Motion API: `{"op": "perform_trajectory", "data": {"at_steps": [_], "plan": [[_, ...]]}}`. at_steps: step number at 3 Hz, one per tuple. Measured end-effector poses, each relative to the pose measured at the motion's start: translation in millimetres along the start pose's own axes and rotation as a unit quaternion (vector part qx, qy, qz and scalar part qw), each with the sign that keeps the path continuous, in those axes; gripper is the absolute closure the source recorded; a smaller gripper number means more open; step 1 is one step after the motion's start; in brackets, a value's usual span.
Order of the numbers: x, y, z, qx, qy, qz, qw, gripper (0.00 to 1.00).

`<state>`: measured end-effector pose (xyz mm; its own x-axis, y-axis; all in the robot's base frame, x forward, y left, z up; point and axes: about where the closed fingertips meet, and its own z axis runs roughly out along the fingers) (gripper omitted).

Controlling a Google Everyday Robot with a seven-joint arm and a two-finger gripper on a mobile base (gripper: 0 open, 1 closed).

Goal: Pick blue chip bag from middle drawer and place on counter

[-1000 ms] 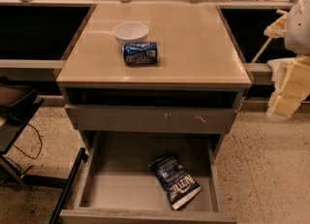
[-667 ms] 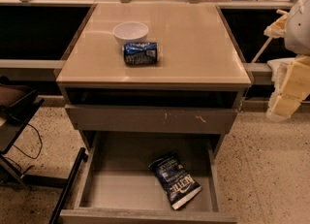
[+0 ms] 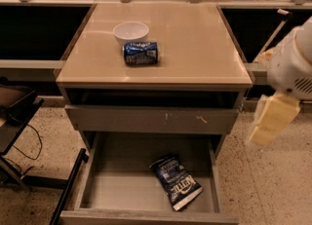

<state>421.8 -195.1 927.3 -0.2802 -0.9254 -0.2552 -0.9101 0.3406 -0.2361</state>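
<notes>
The blue chip bag lies flat on the grey floor of the open middle drawer, right of centre, white end toward the front right. The drawer is pulled out at the bottom of the grey cabinet. The beige counter tops the cabinet. My gripper hangs at the right edge of the view, beside the cabinet's right side, about level with the shut drawer front. It is above and to the right of the bag, apart from it, and nothing shows in it.
A white bowl and a blue soda can on its side sit on the counter's left half. A shut grey drawer front with scuff marks is above the open drawer. A black frame and cable stand on the floor at left.
My gripper and arm have moved down and a little left, closer to the cabinet's right side. The bag, can and bowl have not moved.
</notes>
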Motion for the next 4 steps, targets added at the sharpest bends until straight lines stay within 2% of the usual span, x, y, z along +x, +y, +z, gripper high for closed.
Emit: {"op": "perform_trajectory", "data": {"at_steps": [1, 2, 3, 4], "plan": [[-3, 17, 59, 0.019, 0.016, 0.03, 0.9992, 0.0], [7, 34, 148, 0.002, 0.055, 0.057, 0.9968, 0.0], [21, 59, 213, -0.034, 0.092, 0.094, 0.9907, 0.0], [24, 62, 217, -0.036, 0.097, 0.114, 0.9881, 0.0]]}}
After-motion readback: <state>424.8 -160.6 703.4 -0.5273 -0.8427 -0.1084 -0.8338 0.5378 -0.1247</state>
